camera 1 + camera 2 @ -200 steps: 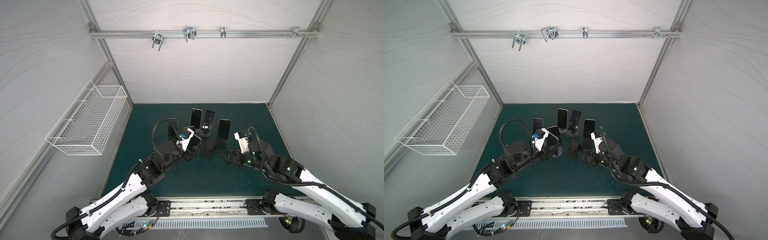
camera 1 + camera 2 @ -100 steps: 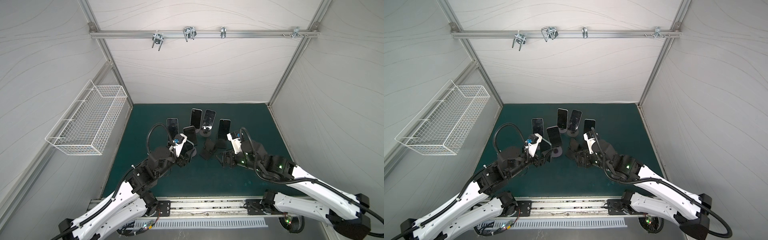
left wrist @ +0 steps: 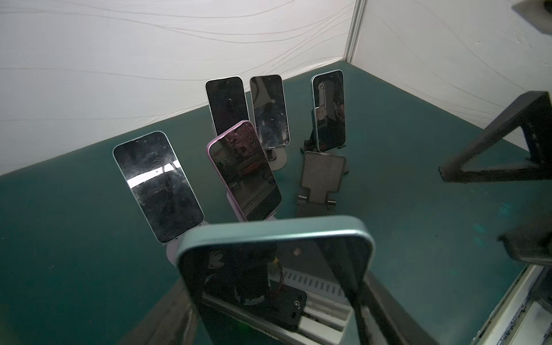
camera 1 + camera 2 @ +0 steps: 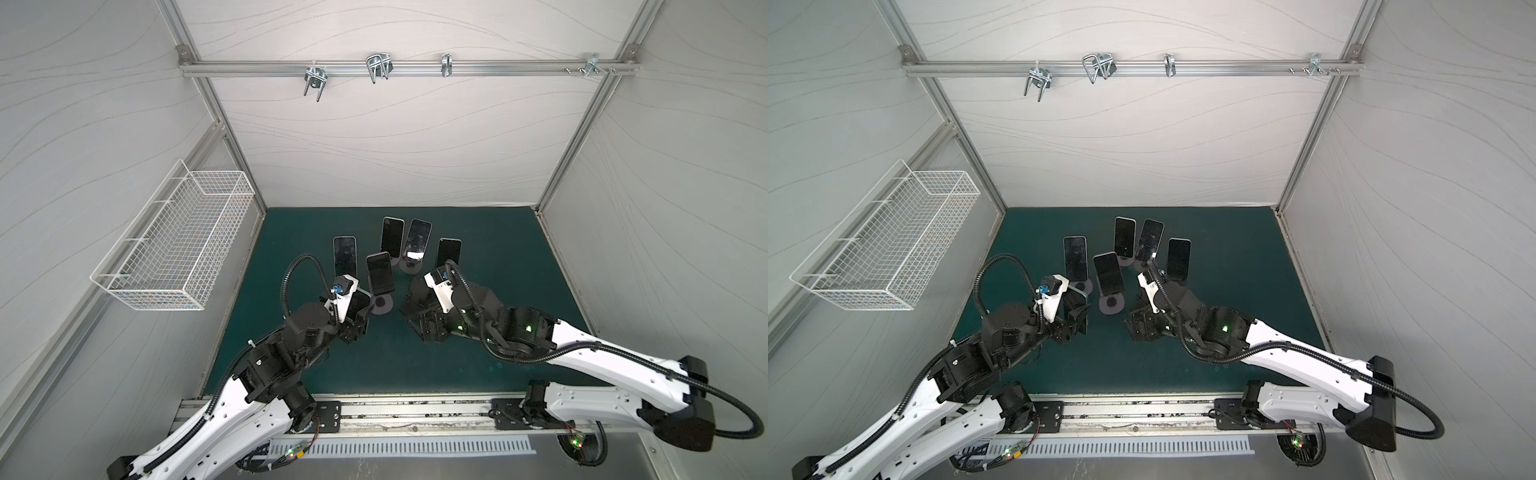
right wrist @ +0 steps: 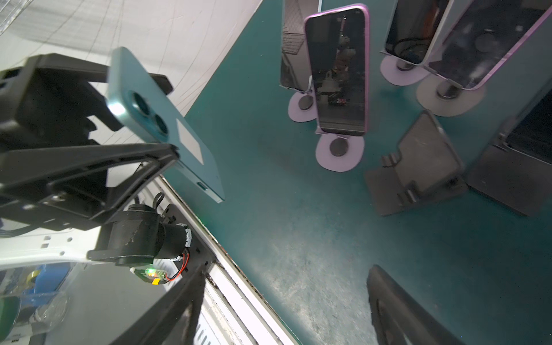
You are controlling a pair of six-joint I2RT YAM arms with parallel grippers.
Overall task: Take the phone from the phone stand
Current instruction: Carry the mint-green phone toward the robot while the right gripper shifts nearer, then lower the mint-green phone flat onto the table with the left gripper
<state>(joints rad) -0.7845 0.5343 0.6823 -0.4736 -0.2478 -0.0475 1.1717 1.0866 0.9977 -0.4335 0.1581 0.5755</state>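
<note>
— Since the phone (image 4: pixel 1076 301) is clamped by its edges in the left gripper (image 4: pixel 1077 320), is it seen held above the mat (image 4: pixel 1225 257) in a top view?
— Yes. From the left wrist, the empty black stand (image 3: pixel 322 179) is seen beyond it.
— And the right wrist?
— The right gripper (image 5: pixel 286 313) is spread with nothing held, drawn inward toward the left gripper.

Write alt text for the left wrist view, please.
A teal phone, gripped by the left end effector, fills the foreground with its dark screen facing the camera. Beyond it, five phones lean on stands on a green mat, with an empty black stand among them.
</note>
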